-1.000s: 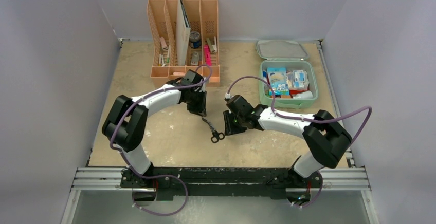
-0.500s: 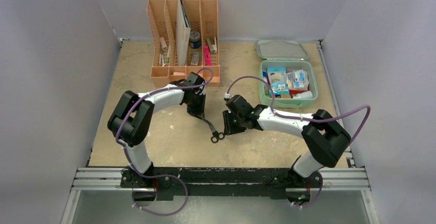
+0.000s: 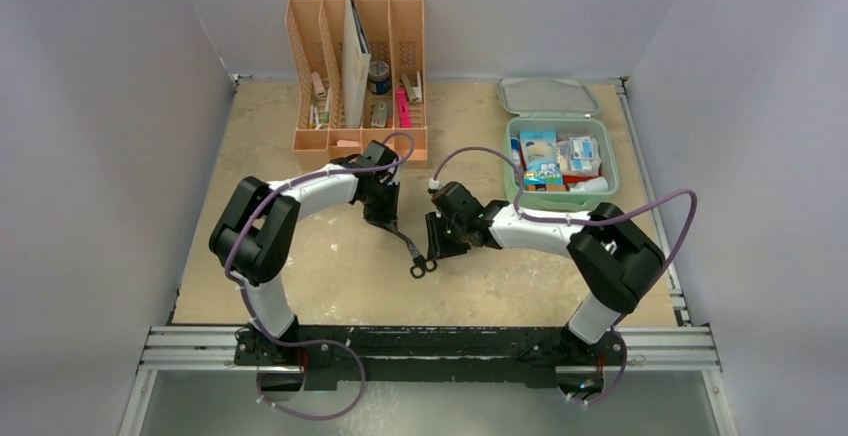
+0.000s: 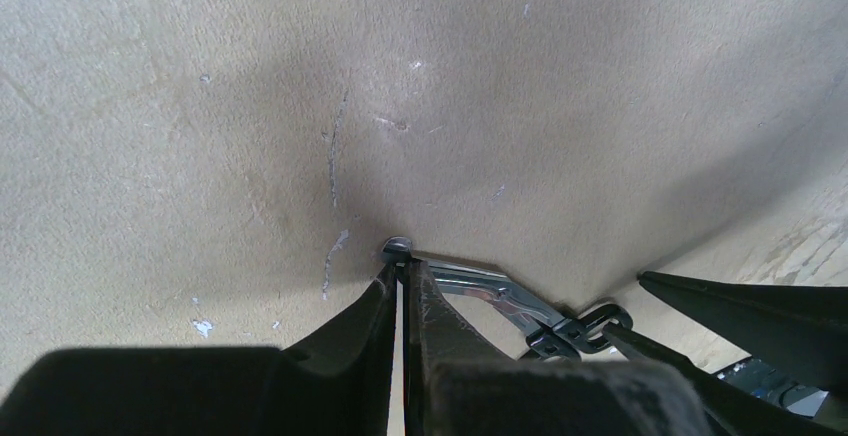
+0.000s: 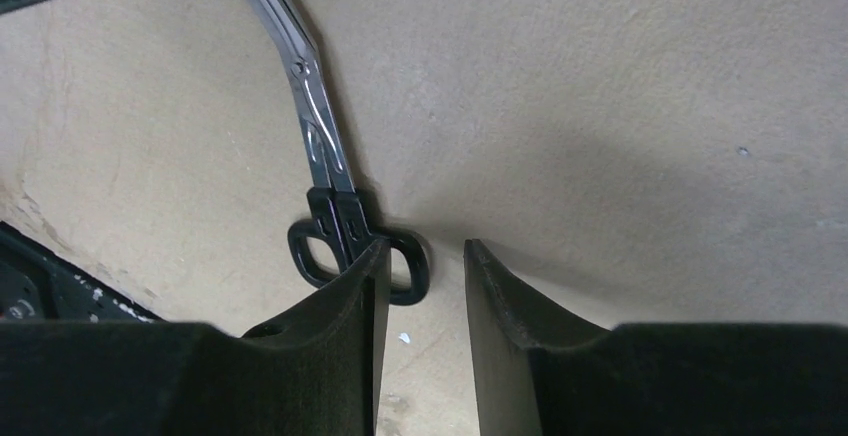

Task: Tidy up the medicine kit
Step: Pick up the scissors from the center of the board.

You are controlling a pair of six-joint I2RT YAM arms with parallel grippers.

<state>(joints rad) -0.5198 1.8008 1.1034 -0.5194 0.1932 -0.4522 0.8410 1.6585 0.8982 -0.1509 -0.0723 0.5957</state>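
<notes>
Bandage scissors (image 3: 410, 251) with black handles lie on the tan tabletop between the two arms. My left gripper (image 3: 392, 224) is shut on the blade's rounded tip (image 4: 397, 248), fingers (image 4: 375, 301) nearly touching. In the right wrist view the right gripper (image 5: 425, 251) stands open beside the handle loops (image 5: 320, 246), its left finger (image 5: 360, 286) over one loop and that loop's edge between the jaws. At the back right the mint-green medicine kit (image 3: 562, 201) lies open with its lid (image 3: 548, 96) folded back, and boxes and packets inside.
A peach-orange slotted organizer (image 3: 408, 26) with pens, a bottle and a white folder stands at the back, just behind the left arm. Grey walls close in the table on three sides. The right arm's purple cable (image 3: 660, 216) loops near the kit.
The left fingers have closed onto the scissors' blade tip. The right gripper has slid a little left toward the handles. The scissors have barely shifted.
</notes>
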